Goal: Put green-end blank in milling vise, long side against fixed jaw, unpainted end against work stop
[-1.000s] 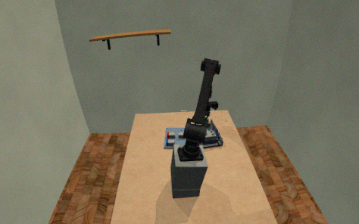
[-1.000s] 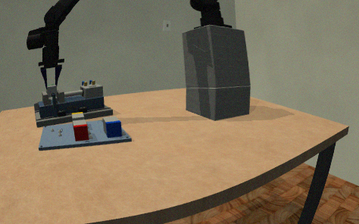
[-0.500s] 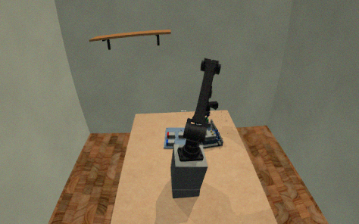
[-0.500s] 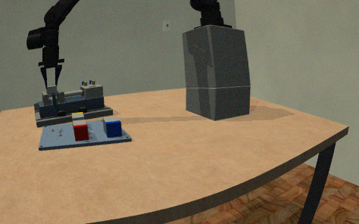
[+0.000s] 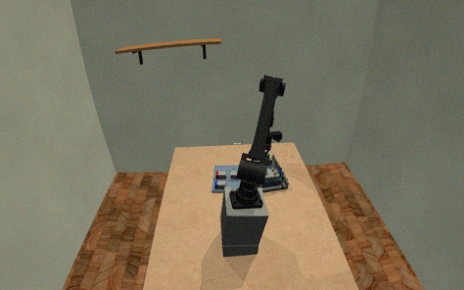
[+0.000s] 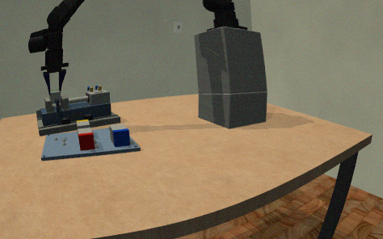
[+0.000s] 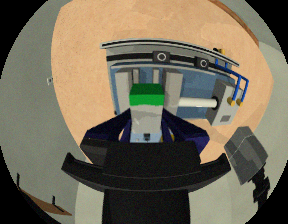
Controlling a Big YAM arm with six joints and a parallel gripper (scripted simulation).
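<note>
My gripper (image 6: 55,91) (image 7: 147,121) is shut on the blank with the green end (image 7: 148,96) (image 6: 56,96). It holds the blank over the milling vise (image 6: 76,110) (image 7: 195,83) (image 5: 277,174), low between the grey jaw blocks. In the wrist view the green end points away from me, toward the vise. The block with the hoses (image 6: 98,97) (image 7: 229,99) is at the vise's right end. I cannot tell whether the blank touches the low bars or the work stop. In the top view the arm hides the gripper.
A blue plate (image 6: 60,151) (image 5: 213,189) lies in front of the vise with a red-ended blank (image 6: 86,139), a blue-ended blank (image 6: 120,136) and a yellow-ended blank (image 6: 83,122). The arm's dark pedestal (image 6: 231,81) (image 5: 245,225) stands on the table (image 6: 221,169).
</note>
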